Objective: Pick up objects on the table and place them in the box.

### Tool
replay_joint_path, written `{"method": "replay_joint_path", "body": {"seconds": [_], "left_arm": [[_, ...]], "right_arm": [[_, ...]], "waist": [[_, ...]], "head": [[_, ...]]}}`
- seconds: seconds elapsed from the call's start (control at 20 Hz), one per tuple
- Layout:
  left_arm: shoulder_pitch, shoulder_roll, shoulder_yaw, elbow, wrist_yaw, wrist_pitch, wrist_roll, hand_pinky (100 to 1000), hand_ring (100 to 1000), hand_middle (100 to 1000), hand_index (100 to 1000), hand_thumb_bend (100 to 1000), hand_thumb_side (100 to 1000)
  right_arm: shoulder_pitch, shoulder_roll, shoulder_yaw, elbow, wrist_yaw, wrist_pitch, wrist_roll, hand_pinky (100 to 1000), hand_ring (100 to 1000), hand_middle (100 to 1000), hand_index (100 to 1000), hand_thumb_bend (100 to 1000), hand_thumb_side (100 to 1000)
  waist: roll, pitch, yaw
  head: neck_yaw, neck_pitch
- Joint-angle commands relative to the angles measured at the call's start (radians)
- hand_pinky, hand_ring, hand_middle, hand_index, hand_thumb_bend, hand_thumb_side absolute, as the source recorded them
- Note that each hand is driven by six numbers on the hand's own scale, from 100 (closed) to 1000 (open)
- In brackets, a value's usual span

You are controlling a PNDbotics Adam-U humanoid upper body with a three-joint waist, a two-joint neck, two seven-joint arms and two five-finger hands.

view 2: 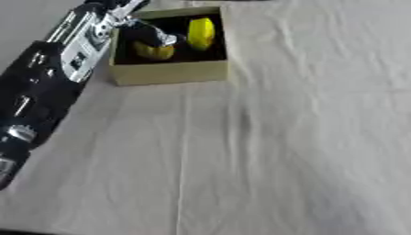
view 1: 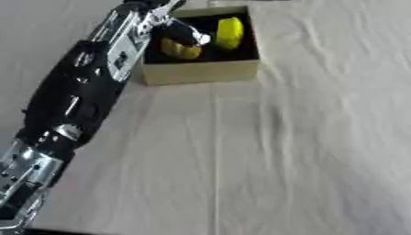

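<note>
The robot's left hand (view 1: 183,31) reaches into the cardboard box (view 1: 201,71), fingers open above a yellow object (view 1: 180,49); another yellow piece (view 1: 229,33) lies beside it.

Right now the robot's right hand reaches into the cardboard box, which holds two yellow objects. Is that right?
Not quite: it is the left hand, its arm entering from the left eye view's left side. The rest stands: it reaches into the cardboard box, which holds two yellow objects.

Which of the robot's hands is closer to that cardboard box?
Left. The left hand reaches into the box, its fingers down at a darker yellow object beside a brighter yellow one. The right hand shows in neither view.
</note>
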State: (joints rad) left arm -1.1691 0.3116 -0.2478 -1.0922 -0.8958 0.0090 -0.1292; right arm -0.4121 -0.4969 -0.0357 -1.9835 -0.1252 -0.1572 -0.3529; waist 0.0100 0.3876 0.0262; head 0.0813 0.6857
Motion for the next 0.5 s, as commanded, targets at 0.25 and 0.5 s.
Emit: {"method": "replay_joint_path", "body": {"seconds": [0.25,0.5], "left_arm": [[0.047,0.167,0.091,-0.515,0.319,0.148,0.148,876,873,766,850,268,401],[0.233,0.345,0.195,-0.879,0.618,0.194,0.376,866,862,765,857,222,505]], "right_arm": [[-0.003,-0.04,-0.023,-0.017,0.01,-0.018,-0.015,861,830,706,858,100,561],[0.001,-0.072,-0.043,-0.017,0.032,-0.039,-0.038,860,828,709,857,100,550]], "waist": [[0.0,-0.031,0.025],[-0.001,-0.028,0.052]], "head": [[-0.022,0.018],[-0.047,0.014]]}}
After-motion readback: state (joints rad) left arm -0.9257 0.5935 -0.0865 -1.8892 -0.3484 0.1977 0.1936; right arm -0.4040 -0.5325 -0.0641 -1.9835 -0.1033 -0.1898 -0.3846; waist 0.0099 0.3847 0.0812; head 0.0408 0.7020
